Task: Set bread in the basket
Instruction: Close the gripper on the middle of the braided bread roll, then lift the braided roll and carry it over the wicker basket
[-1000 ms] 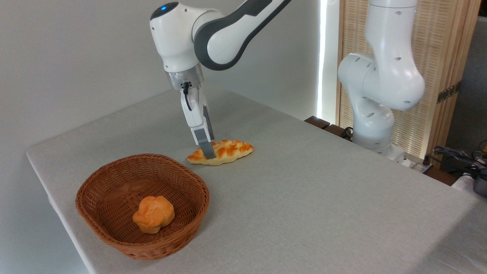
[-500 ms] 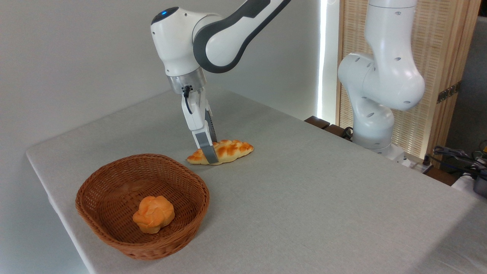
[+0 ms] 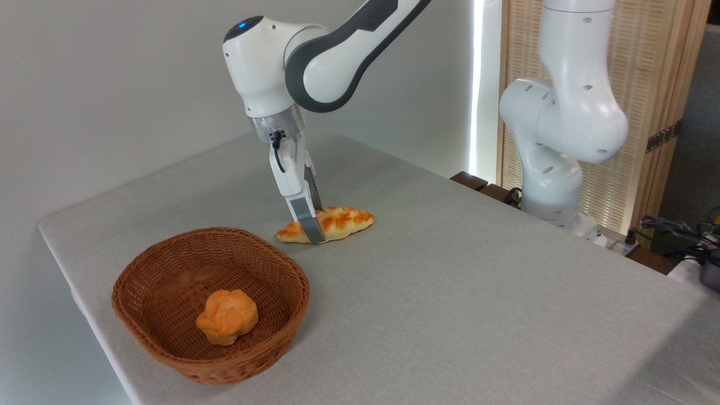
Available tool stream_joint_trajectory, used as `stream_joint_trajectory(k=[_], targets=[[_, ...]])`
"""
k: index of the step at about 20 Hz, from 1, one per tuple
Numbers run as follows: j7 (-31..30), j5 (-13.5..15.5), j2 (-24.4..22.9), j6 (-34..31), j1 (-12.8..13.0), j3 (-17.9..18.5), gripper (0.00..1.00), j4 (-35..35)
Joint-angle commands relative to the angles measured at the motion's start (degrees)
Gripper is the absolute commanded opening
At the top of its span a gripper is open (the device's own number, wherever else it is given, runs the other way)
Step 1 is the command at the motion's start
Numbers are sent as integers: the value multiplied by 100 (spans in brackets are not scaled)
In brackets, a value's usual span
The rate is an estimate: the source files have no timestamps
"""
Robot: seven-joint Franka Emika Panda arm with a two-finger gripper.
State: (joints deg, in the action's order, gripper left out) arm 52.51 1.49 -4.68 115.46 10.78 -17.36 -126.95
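Note:
The bread [image 3: 344, 220], a long loaf with a golden-brown bumpy top, lies on the grey table beyond the basket. My gripper [image 3: 314, 227] points down over the loaf's left half, open, with one finger on the near side and the other behind it. The near fingertip [image 3: 313, 232] reaches table level and hides part of the loaf. The basket [image 3: 294, 283], round and reddish-brown wicker, stands near the table's front left, a short way from the loaf's left tip.
A small round orange bun [image 3: 226, 316] lies inside the basket. The table's left edge [image 3: 67, 264] runs close beside the basket. The arm's white base [image 3: 554, 140] stands at the back right, with cables [image 3: 675, 230] beside it.
The gripper has come down a little and shifted slightly right, so its fingers now straddle the loaf down to the table. The loaf, basket and bun have not moved.

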Motion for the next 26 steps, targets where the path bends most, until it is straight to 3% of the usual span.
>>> stream_joint_trajectory(k=[1, 4, 6, 9, 12, 15, 20, 23, 26], targets=[[66, -97, -42, -102, -14, -13, 27, 4], [58, -105, -42, -382, -14, -13, 27, 179], [58, -350, -25, -1092, -14, -13, 27, 660], [119, -378, 168, -2314, -75, 101, 29, 1627], [31, -308, 431, -2353, -84, 434, 31, 2400], [-100, -299, 818, -1924, -85, 777, 38, 3123], [-1038, -334, 1336, -440, -146, 822, 39, 3150], [-1559, -360, 1680, 327, -225, 822, 47, 3133], [-1568, -474, 1786, 643, -225, 822, 59, 3098]])
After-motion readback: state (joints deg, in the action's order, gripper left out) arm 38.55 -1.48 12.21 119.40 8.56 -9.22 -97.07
